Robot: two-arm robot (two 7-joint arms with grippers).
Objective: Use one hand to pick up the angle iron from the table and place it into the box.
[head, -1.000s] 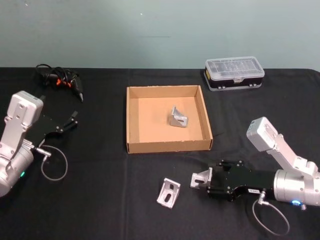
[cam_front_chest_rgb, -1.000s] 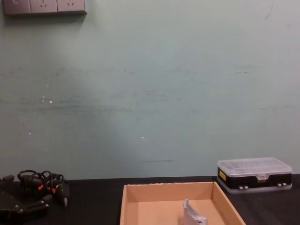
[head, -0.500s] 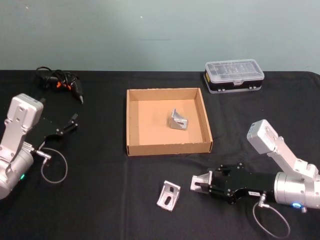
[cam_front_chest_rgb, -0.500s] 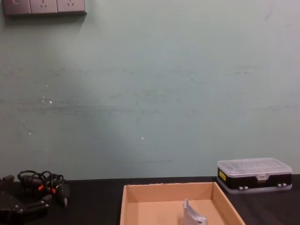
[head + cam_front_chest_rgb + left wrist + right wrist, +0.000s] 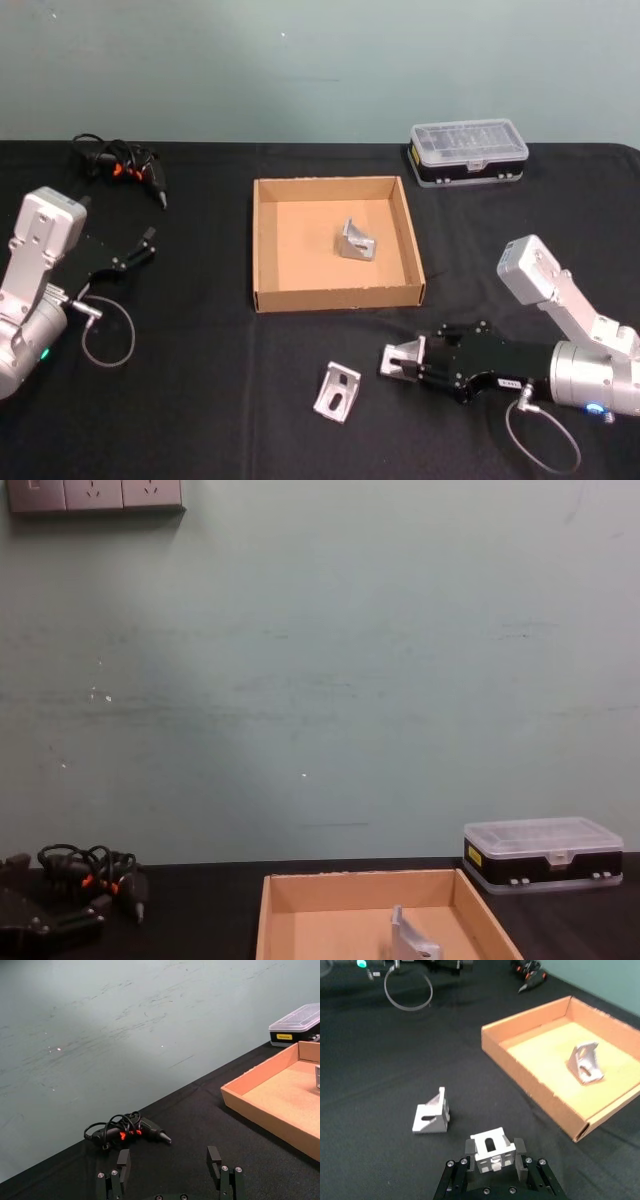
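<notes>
The left tool (image 5: pixel 133 250) sits at the left side of the counter (image 5: pixel 210 400). Its fingers (image 5: pixel 122 1162) are spread apart with nothing between them. Behind it, near the counter's far edge, lies a tangled black cord (image 5: pixel 118 162) with orange marks. The box (image 5: pixel 262 245) stands mid-counter, and one metal bracket (image 5: pixel 358 240) rests inside it, a little right of its middle. In front of the box, a second bracket (image 5: pixel 338 390) lies loose on the counter. Just to its right, the right tool (image 5: pixel 408 360) reaches in low from the right side and pinches a third bracket (image 5: pixel 492 1149) between its fingers. This one seems to sit just off the surface, though I cannot tell for sure. A small case with a clear lid (image 5: pixel 468 150) stands at the back right.
</notes>
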